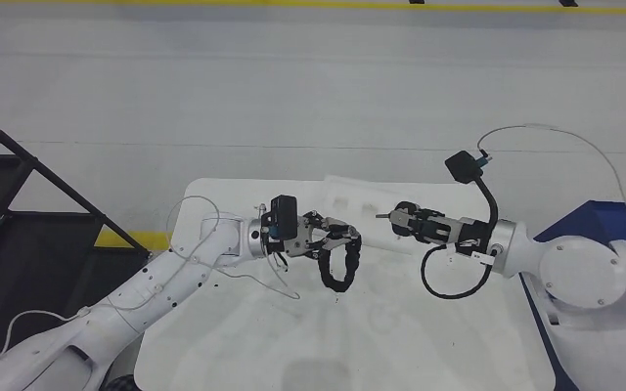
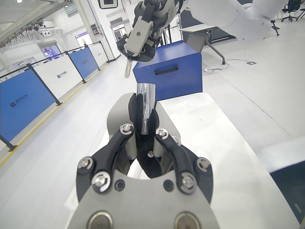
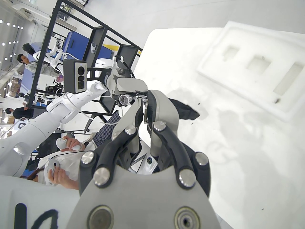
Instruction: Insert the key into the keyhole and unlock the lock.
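Left wrist view: my left gripper (image 2: 144, 111) clamps the chrome cylinder lock (image 2: 145, 94), whose open end faces my right gripper (image 2: 133, 53). That gripper pinches the silver black-headed key (image 2: 127, 69), tip near the lock, apart, seemingly off-axis.

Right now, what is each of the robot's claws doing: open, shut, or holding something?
Left gripper: closed, holding the lock.
Right gripper: closed, holding the key.

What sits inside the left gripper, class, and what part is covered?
A chrome lock cylinder is clamped in the left gripper, one end sticking out. The pads cover the sides of its other end.
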Motion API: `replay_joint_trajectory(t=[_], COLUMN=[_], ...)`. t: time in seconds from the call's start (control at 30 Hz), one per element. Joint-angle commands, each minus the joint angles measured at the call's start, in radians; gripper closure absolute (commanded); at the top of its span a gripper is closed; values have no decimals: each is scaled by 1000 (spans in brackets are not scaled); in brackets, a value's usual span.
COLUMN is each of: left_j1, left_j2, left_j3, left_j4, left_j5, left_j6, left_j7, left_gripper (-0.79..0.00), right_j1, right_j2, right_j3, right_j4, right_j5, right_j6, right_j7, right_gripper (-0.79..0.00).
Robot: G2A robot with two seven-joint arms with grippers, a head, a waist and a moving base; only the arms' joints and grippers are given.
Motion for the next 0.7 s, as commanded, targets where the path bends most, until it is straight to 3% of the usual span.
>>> replay_joint_trajectory(t=[0.0, 0.5, 0.67], left_j1=[1, 4, 27], left_j2=[1, 1, -28], left_j3=[-1, -1, 13], left_j4=[-1, 3, 35], left_j5=[0, -1, -16], left_j6=[0, 4, 49], left_j7=[-1, -7, 20], left_gripper=[0, 0, 0], right_j1=[0, 0, -7], right_j2=[0, 0, 6], right_j3=[0, 0, -17], right_j4=[0, 0, -63], right_j5=[1, 1, -52], right_j6=[0, 0, 4], right_j7=[1, 1, 22], right_gripper=[0, 0, 0])
